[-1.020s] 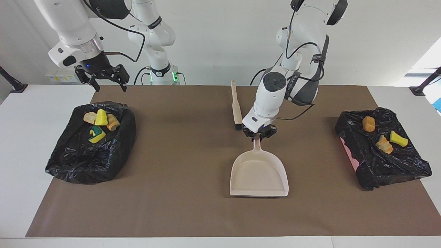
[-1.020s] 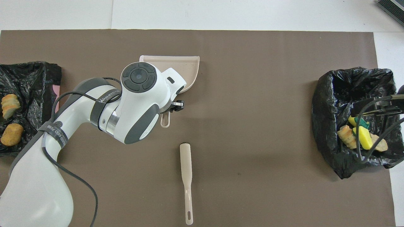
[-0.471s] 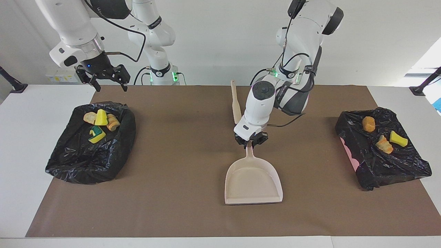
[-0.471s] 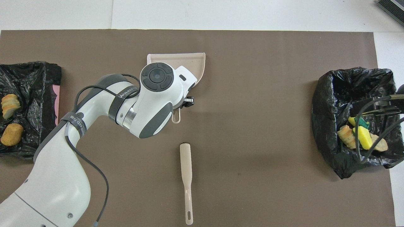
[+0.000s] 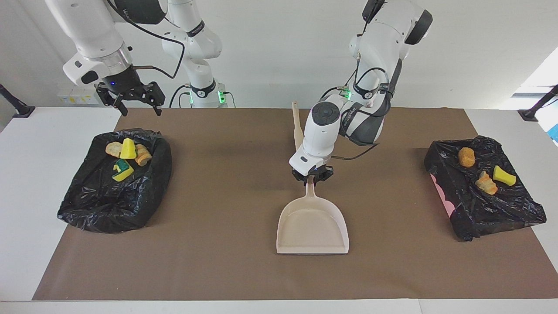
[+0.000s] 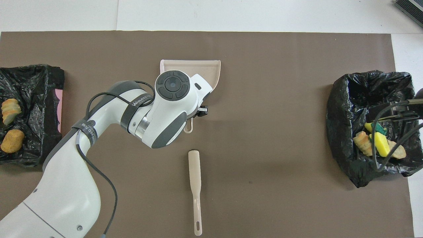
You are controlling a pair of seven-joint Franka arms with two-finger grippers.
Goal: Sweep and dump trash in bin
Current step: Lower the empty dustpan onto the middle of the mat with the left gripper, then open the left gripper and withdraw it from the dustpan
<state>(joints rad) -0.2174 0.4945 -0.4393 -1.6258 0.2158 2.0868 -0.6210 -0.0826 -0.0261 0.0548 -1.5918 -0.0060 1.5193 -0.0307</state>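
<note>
Now the left pincer (image 5: 310, 175) is clamped on the handle of the beige dustpan (image 5: 313, 229), and over the last second it has carried the pan sideways across the brown mat (image 5: 226, 270), toward the right arm's end of the table (image 5: 26, 183), with the pan's open mouth kept pointing away from the robots. The pan looks bare inside and sits low on or just above the mat; which, I cannot tell. Just nearer to the robots than its handle lies the brush (image 6: 195, 178), untouched and in the same place as before. All the trash in view already rests in the two black-lined bins: four scraps (image 5: 126, 156) in the bin (image 5: 109, 209) at the right arm's end, three (image 5: 484, 171) in the bin (image 5: 501, 213) at the left arm's end. The right pincer (image 5: 134, 101) waits, fingers apart, above the first bin's nearer edge. Judging by this, sweeping and dumping are done, and the shift reads as putting the pan away.
</note>
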